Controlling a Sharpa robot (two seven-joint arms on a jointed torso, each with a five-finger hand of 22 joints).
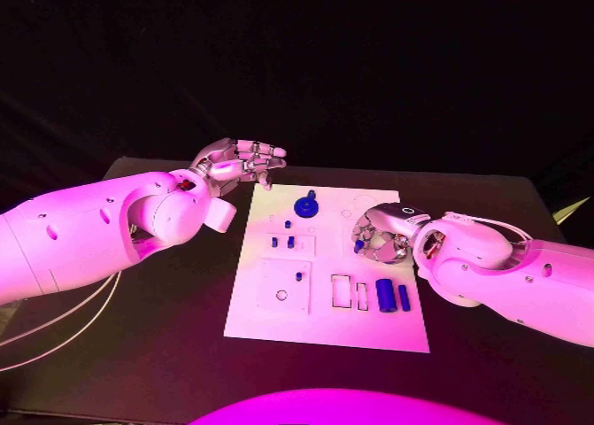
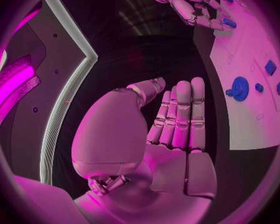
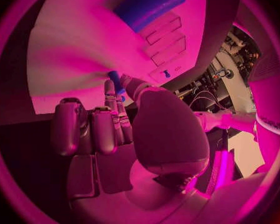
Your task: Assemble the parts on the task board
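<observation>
My left hand (image 1: 241,160) hovered empty, fingers loosely apart, off the task board's (image 1: 325,310) far-left corner; my right hand (image 1: 381,235) pinched a small blue part (image 1: 359,246) above the board's right side

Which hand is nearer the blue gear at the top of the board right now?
Left, narrowly. The left hand hovers beyond the board's far-left corner, up-left of the blue gear; the right hand sits lower right, holding a small blue part.
</observation>
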